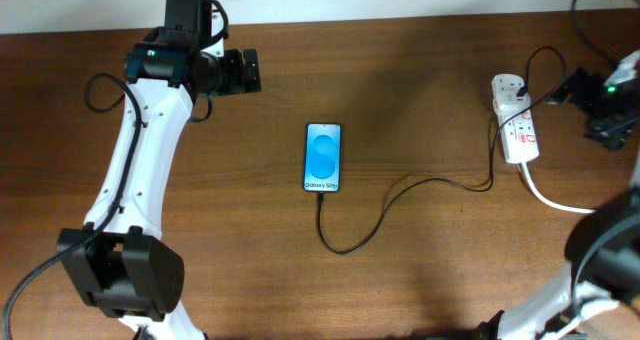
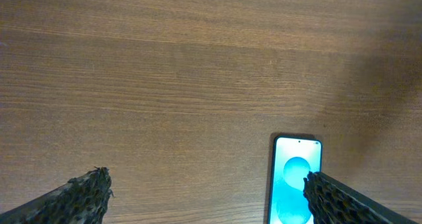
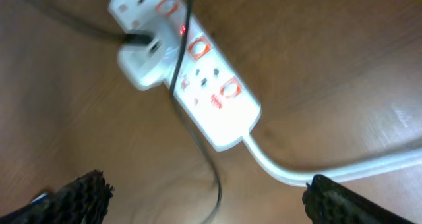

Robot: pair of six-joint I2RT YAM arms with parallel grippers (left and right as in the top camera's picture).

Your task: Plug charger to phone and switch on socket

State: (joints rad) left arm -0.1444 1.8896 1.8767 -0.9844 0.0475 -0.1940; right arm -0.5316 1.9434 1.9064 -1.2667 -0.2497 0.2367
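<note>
The phone (image 1: 323, 157) lies face up mid-table, blue screen lit, dark text at its near end. It also shows in the left wrist view (image 2: 295, 181). The charger (image 1: 385, 212), a thin black cable, runs from the phone's near end in a loop to the socket (image 1: 515, 120), a white power strip at the far right. The socket fills the right wrist view (image 3: 194, 66) with a small red light lit beside the white plug. My left gripper (image 2: 208, 201) is open and empty above bare wood left of the phone. My right gripper (image 3: 208, 197) is open and empty above the socket.
The socket's thick white cord (image 1: 555, 202) curves off toward the right edge; it also crosses the right wrist view (image 3: 330, 171). A black robot cable (image 1: 590, 5) hangs at the far right corner. The left arm's base (image 1: 125, 275) stands at the near left.
</note>
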